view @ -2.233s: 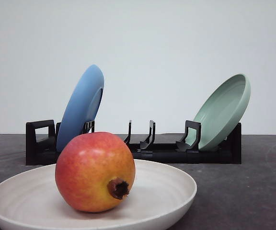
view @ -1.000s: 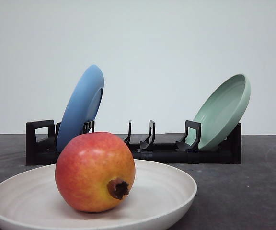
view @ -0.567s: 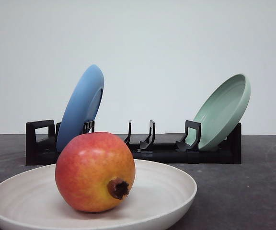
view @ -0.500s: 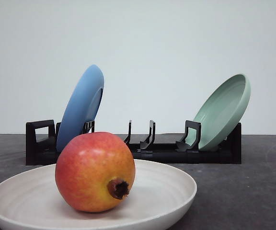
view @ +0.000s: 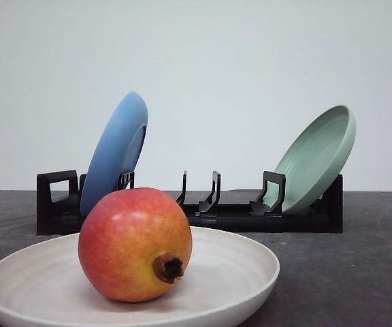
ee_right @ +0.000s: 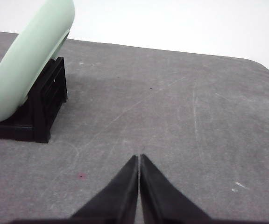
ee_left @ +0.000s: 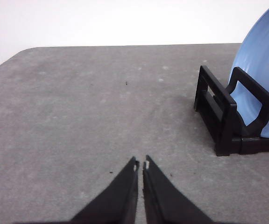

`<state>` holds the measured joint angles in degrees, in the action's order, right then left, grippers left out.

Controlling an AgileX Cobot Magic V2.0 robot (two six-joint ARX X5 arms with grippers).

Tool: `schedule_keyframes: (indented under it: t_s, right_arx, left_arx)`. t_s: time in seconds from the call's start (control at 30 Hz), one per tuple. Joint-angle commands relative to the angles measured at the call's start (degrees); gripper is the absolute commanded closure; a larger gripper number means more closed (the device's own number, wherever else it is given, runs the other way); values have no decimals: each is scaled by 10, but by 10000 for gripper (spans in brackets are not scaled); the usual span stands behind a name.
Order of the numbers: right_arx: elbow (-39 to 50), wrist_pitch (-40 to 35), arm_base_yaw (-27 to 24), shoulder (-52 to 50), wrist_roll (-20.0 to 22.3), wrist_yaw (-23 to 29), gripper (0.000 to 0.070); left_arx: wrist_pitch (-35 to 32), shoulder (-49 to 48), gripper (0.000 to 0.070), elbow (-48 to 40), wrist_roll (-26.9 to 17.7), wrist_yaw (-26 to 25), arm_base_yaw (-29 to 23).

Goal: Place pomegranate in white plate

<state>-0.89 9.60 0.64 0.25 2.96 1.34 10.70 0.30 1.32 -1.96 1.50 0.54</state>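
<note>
1. The pomegranate sits inside the white plate, resting on the plate's shallow floor a little left of its middle, calyx stub turned toward the camera and to the right; nothing touches the fruit.
2. Behind the plate, on the dark grey counter, stands a black dish rack; a blue plate leans in its left end and a pale green plate in its right end; the middle slots hold nothing.
3. The left tool shows in the left wrist view with its fingertips drawn almost together, a thin slit between them, gripping nothing; it hangs over bare counter, with the rack's end and the blue plate off to one side.
4. The right tool shows in the right wrist view with its tips closed against each other, likewise holding nothing; it is over bare counter, the pale green plate and the rack's other end off to one side.
5. Judged from how things lie, the placing step looks done: the fruit is in the right plate and neither tool is on it; the step in hand seems to be the finish, with both arms clear of the plate.
6. The next move calls for little: I would keep both tools away from the fruit; it is round and might roll if nudged, though the plate's raised rim should hold it in.
</note>
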Motion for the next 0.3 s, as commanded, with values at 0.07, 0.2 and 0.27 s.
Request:
schedule_keyframes:
  t_s: [0.07,0.2,0.27]
  right_arx:
    - [2,-6,-1,0,-6,2,700]
    - [2,-6,-1,0,-6,2,700]
    - [2,-6,-1,0,-6,2,700]
  left_arx:
    - [0,-1,700,-6,-6,-2,0]
    - [0,-1,700,-6,-6,-2,0]
    - [0,-1,700,-6,-6,-2,0]
